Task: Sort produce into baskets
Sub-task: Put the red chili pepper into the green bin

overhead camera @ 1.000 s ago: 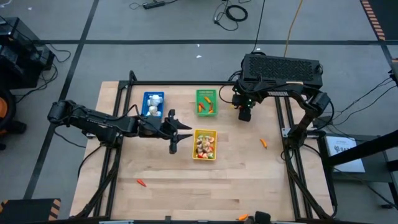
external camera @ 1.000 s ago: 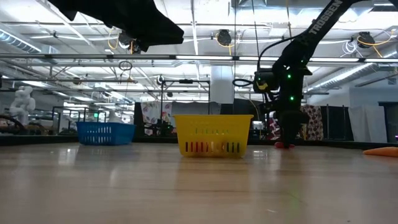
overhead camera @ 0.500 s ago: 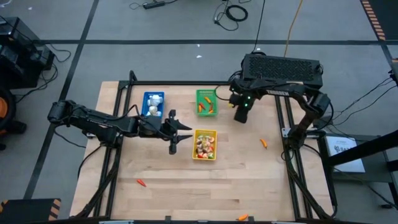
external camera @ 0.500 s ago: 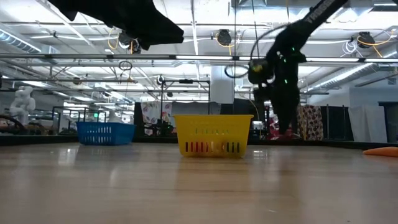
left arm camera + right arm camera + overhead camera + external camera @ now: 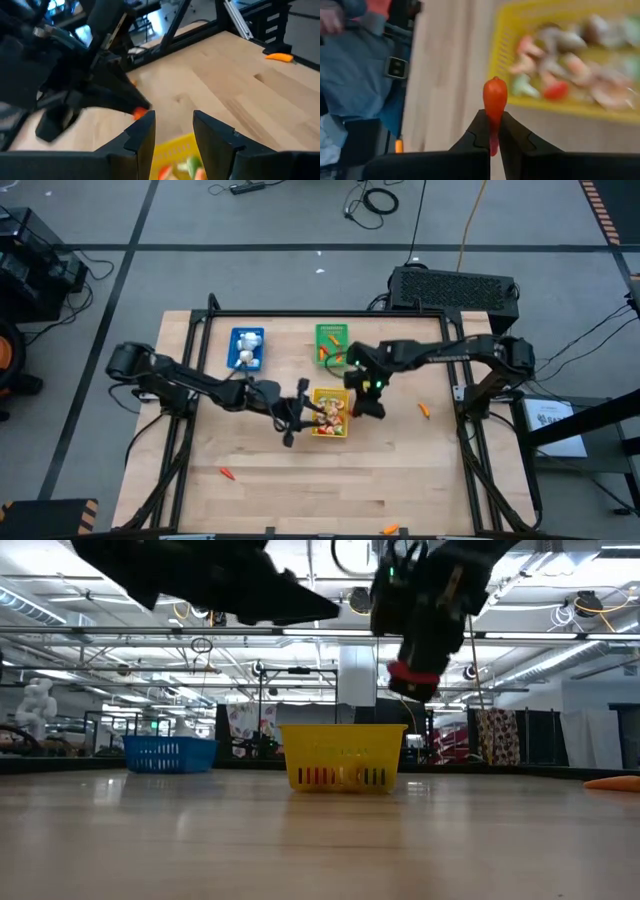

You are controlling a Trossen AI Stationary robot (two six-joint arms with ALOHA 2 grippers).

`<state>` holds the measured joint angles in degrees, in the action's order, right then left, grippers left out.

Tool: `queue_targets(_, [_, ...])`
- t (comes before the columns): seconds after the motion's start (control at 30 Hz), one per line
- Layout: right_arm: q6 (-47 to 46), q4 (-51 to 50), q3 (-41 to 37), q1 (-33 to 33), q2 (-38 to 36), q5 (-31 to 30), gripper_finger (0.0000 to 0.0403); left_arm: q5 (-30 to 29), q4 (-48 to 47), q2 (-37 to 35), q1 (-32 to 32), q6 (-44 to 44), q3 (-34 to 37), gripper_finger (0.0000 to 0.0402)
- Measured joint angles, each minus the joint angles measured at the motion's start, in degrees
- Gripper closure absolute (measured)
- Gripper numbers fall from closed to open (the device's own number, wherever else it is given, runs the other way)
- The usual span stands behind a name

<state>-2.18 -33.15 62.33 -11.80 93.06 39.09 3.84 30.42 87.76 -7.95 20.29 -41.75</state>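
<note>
Sorting is partly done: your right end effector (image 5: 492, 131) grips an orange-red piece (image 5: 495, 97) beside the filled yellow basket (image 5: 330, 413), your left end effector (image 5: 173, 131) hangs open, and seemingly three pieces (image 5: 424, 410) remain on the desk (image 5: 400, 470).

Table (image 5: 400, 470) from above: two baskets (image 5: 246, 348) (image 5: 332, 344) side by side at the far edge; third basket (image 5: 330, 412), holding mixed produce (image 5: 328, 416), nearer the centre. Left gripper (image 5: 296, 416) just left of it, right gripper (image 5: 366, 402) just right. Loose carrot pieces (image 5: 424, 410) (image 5: 228, 473) lie well apart on either side
</note>
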Motion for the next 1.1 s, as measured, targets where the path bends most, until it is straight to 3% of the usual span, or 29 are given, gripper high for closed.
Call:
queue_targets(0.23, [-5.45,8.82,0.00,7.15,0.00,-0.62,0.0395,-1.13,0.56,7.46,-2.76,10.47,-4.78,0.0261])
queue_targets(0.43, [-6.64,9.19,0.00,9.66,0.00,-3.17,0.0395,-7.31,1.28,11.54,-5.47,18.91,-7.74,0.0261])
queue_targets(0.6, [-6.63,9.34,0.00,10.80,0.00,-3.15,0.0395,-9.08,1.22,12.02,-5.80,19.64,-9.14,0.0253])
queue_targets(0.9, [-6.33,13.25,0.00,10.78,0.00,-3.27,0.0394,-8.81,1.44,13.22,-5.63,19.21,-9.34,0.0183])
queue_targets(1.1, [-6.18,14.56,-0.02,10.78,0.02,-3.33,0.0394,-9.97,2.29,13.62,-5.68,19.21,-9.40,0.0178])
